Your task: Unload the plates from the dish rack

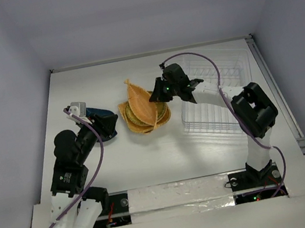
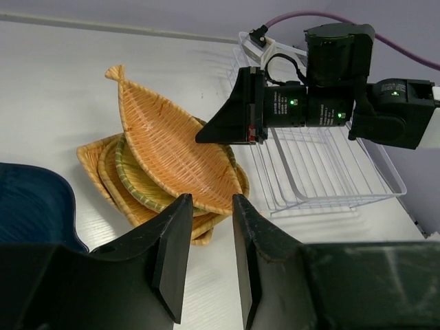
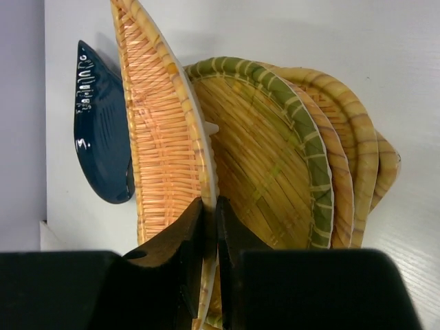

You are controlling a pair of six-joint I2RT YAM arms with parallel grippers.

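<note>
The right gripper (image 1: 154,95) is seen from above clamped on the leaf plate (image 1: 136,100), which is tilted on edge against the stack (image 1: 149,121), left of the rack (image 1: 237,60); the blue dish (image 1: 96,111) is found by the left gripper (image 1: 107,126). In the left wrist view, that gripper's jaws are parted, with nothing held. In the right wrist view, the leaf plate's rim is pinched between the fingers.

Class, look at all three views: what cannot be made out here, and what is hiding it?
- Top view: the dish rack, partly covered by the right arm; tines too faint to count.
- Left wrist view: the blue dish, cut off by the left edge.
- Right wrist view: the leaf-shaped plate, lower rim hidden behind the fingers; the plates behind the green-rimmed one show rims only.
</note>
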